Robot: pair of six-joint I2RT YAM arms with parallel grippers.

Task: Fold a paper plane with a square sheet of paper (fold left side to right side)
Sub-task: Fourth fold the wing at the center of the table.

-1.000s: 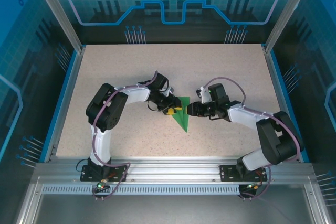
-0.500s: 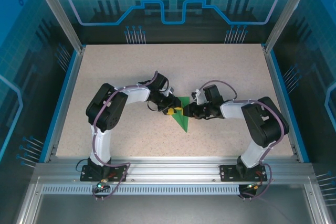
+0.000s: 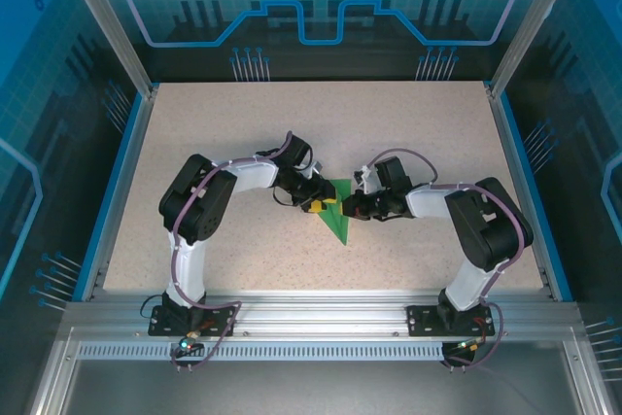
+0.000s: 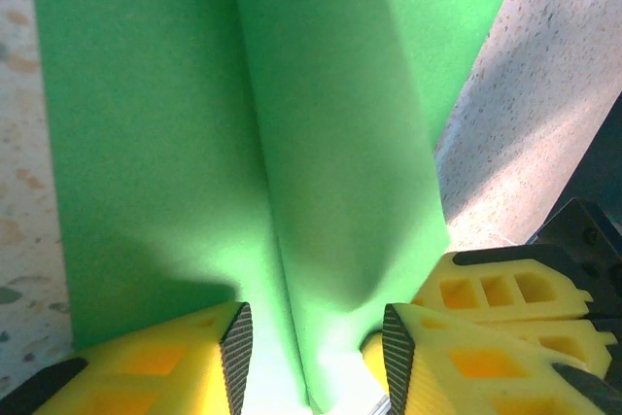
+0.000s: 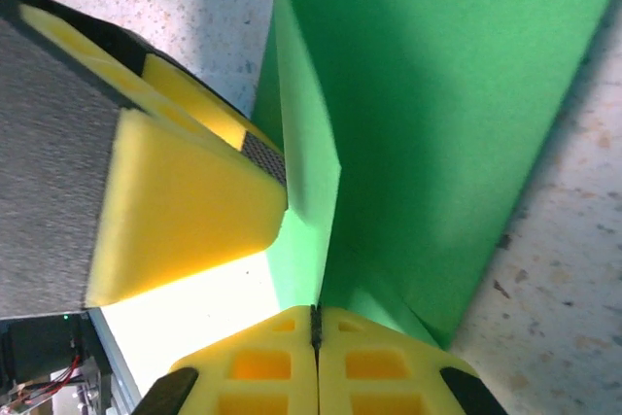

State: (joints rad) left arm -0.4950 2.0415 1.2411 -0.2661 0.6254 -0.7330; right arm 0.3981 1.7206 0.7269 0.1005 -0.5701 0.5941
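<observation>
The green paper [image 3: 340, 223] lies mid-table as a creased pointed shape, its tip toward the near edge. In the left wrist view the paper [image 4: 330, 94] has a raised fold running down between my left gripper's [image 4: 316, 352] yellow fingers, which stand apart on either side of it. My left gripper [image 3: 323, 204] sits at the paper's left edge. My right gripper [image 3: 348, 207] meets it from the right. The right gripper [image 5: 316, 323] is shut, its tips pinching the upright fold of the paper [image 5: 457, 94]. A left finger [image 5: 185, 211] stands close beside that fold.
The speckled tabletop [image 3: 292, 123] is bounded by blue rails [image 3: 121, 172] left and right, and by an aluminium frame [image 3: 321, 313] at the near edge. Both arm bases sit on that frame. Open surface lies behind and beside the paper.
My right gripper has moved slightly left onto the paper and closed on its raised fold, its arm folding in. The left arm and the paper stay put.
</observation>
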